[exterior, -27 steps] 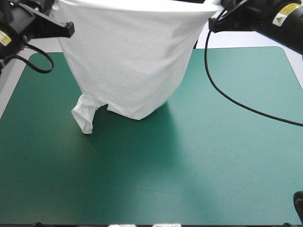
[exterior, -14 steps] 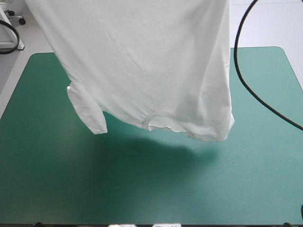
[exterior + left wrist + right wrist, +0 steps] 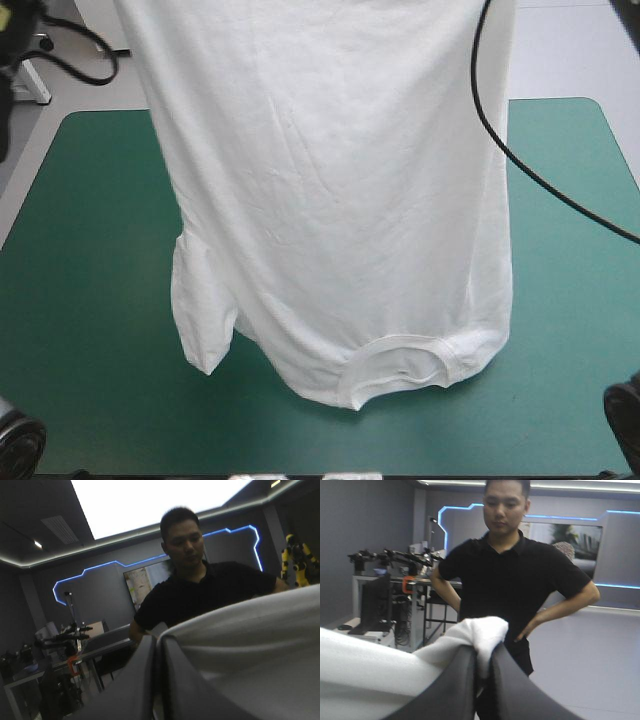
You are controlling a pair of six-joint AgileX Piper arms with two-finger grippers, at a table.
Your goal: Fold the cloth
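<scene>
The white T-shirt (image 3: pixel 330 190) hangs full length over the teal-green table (image 3: pixel 570 250), held up by its hem above the high view's top edge. Its collar (image 3: pixel 400 365) hangs lowest, near the table's front edge, and one sleeve (image 3: pixel 200 310) dangles on the left. Neither gripper shows in the high view. In the left wrist view my left gripper (image 3: pixel 159 647) is shut on the T-shirt (image 3: pixel 250 645), which stretches off to one side. In the right wrist view my right gripper (image 3: pixel 481 661) is shut on a bunched corner of the T-shirt (image 3: pixel 480 632).
Teal-green cover lies bare on both sides of the hanging shirt. Both wrist views look level into the room, so the arms are raised high.
The shirt has risen and swung toward the table's front, opening out to full length; its collar now hangs near the front edge. Both arms have gone up.
</scene>
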